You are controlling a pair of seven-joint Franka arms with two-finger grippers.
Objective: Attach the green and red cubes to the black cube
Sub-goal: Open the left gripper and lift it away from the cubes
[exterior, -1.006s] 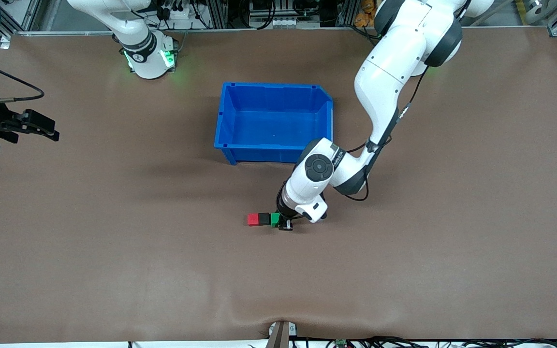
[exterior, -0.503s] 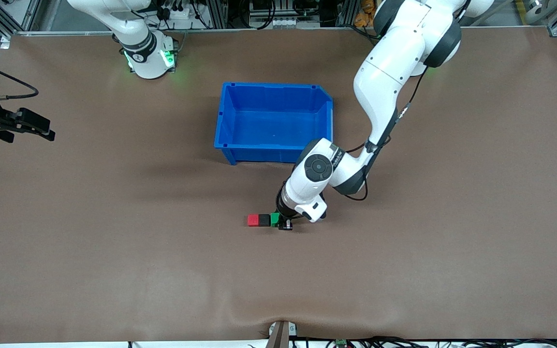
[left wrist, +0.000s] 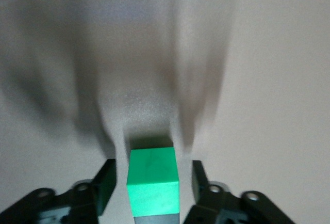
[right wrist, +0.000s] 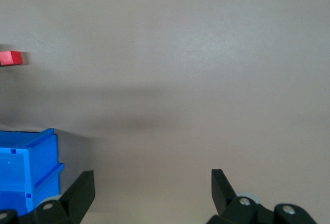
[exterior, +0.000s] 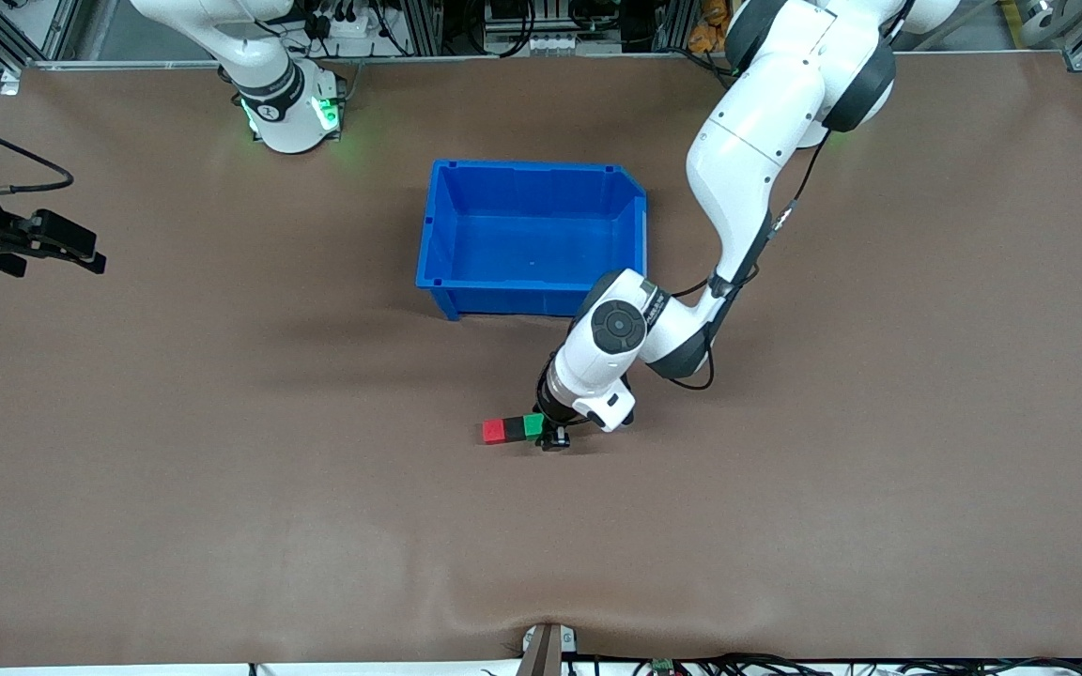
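Observation:
The red cube (exterior: 493, 431), the black cube (exterior: 514, 429) and the green cube (exterior: 533, 425) lie in one row, touching, on the table nearer to the front camera than the blue bin. My left gripper (exterior: 548, 436) is low over the green end of the row. In the left wrist view its fingers (left wrist: 105, 184) stand either side of the green cube (left wrist: 152, 180) with a gap on each side, open; a strip of the black cube (left wrist: 154, 220) shows against the green one. My right gripper (exterior: 60, 246) waits open and empty at the right arm's end of the table.
A blue bin (exterior: 438, 235) stands empty in the middle of the brown table, toward the robots' bases from the cubes. The right wrist view shows a corner of the bin (right wrist: 28, 167) and the red cube (right wrist: 10, 58) farther off.
My right gripper has hardly moved. The left gripper and the row of cubes have hardly moved.

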